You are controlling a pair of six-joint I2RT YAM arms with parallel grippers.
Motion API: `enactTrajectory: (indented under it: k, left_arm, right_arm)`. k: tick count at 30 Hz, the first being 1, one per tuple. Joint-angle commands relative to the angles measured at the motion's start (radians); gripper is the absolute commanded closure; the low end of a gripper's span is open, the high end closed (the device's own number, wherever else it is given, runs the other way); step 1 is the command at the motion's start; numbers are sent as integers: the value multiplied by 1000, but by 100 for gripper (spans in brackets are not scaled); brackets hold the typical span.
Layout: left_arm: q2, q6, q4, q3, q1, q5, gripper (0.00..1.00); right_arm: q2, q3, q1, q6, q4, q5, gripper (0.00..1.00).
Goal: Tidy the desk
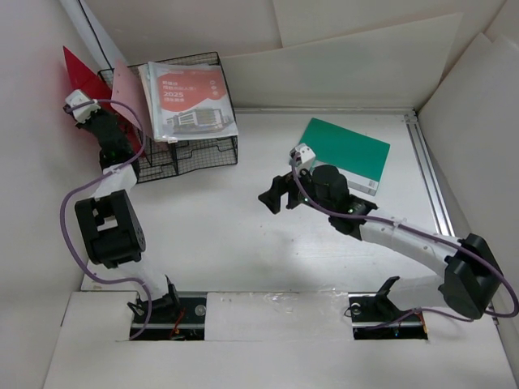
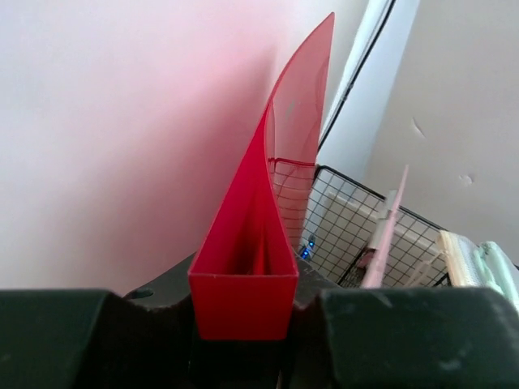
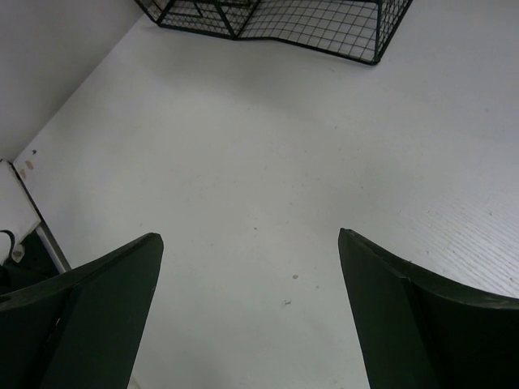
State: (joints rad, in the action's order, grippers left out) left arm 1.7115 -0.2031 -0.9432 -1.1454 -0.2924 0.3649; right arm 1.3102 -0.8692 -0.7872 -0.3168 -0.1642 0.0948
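left wrist view: the left gripper [image 2: 243, 332] had its fingers pinched on the short end of the red file holder [image 2: 247, 275]. the holder stood upright, its tall pointed side facing away, close by the white side board [image 2: 97, 121]. most of the wire basket [image 2: 340, 219] was to its right, w/ a pink sheet [image 2: 388, 227] poking up at the near rim. couldn't tell whether the holder's base was down in the basket or just above it.

the desk was the big white top under both arms, w/ a rail along its right edge. from the top, a green book [image 1: 345, 146] lay flat at the far right, and a booklet [image 1: 190, 97] rested across the basket. the right gripper [image 3: 247, 243] hovered mid-desk, fingers spread wide, nothing btwn them.

my read: the step was parking the holder in the left end of the basket. doing it well meant keeping it vertical and lowering straight till the base sat flat. the pink sheet and basket rim were the snag risks, so better to hug the board side. best to let go only once it sat flat, then back out straight, as any sideways drag could tip it. the right arm was well apart, no clash likely.
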Motion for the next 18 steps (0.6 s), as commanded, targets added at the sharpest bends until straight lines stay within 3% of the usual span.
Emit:
enactTrajectory:
  k: [1,5,13,18]
  left_arm:
    - [59,-38,192,55,113,40,100]
    - [77,-18,207,-5,124,55,100]
    - [123,247,236,-139,127,226,100]
    - [137,242,207,-103,116,169,100]
  right_arm:
    - [-46,-34,-10,12,-35,-17,5]
    - [-78,-25,-10,12,-35,-17,5]
    - [-89,-25,-10,2,-35,-38,5]
    - [-89,-25,-10,2,-35,-47,5]
